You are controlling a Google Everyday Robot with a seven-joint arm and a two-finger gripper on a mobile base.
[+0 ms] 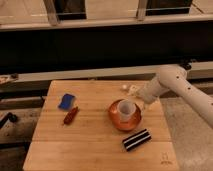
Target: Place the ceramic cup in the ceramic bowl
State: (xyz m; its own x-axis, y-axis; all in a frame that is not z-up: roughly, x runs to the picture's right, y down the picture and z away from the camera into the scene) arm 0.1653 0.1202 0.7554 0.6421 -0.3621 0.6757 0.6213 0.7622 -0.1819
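Right now the white cup (126, 109) stands upright inside the orange-brown bowl (116, 123). The bowl sits on the wooden worktop (90, 145), a bit right of the middle. The pincer (142, 104) is just beside the cup, at the bowl's right edge, and its fingers are spread apart. I cannot tell if it touches the cup. The white arm (172, 85) reaches in from the right. A striped block (136, 139) lies in front of the bowl. A blue thing (66, 101) and a red thing (70, 115) lie on the left. Small white lumps (131, 89) sit behind the bowl.
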